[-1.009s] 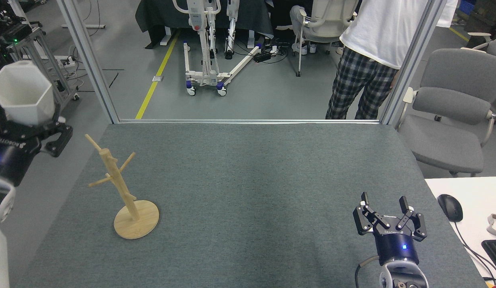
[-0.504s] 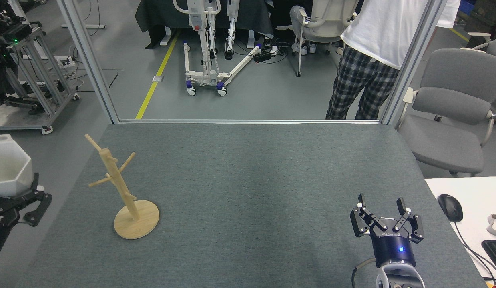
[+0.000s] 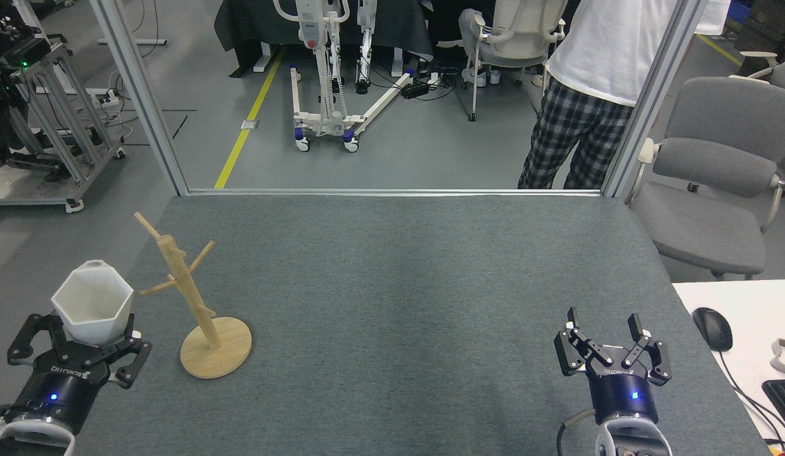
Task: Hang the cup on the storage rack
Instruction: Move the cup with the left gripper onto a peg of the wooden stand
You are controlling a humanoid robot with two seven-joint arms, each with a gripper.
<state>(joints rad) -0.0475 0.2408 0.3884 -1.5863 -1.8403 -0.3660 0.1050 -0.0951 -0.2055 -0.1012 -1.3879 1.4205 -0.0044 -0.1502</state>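
Nearest, the left gripper point(image 3: 91, 339) has its jaws clamped on the base of the cup point(image 3: 93, 310), rim up, just left of the storage rack point(image 3: 196, 297). The right gripper point(image 3: 611, 342) idles, jaws apart. Rigid, light, probably smooth and breakable, the cup wants a firm hold low on its facets.

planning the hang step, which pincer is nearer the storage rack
Left. The left pincer, shut on the cup, sits just left of the storage rack. The right pincer is open, far across the table to its right.
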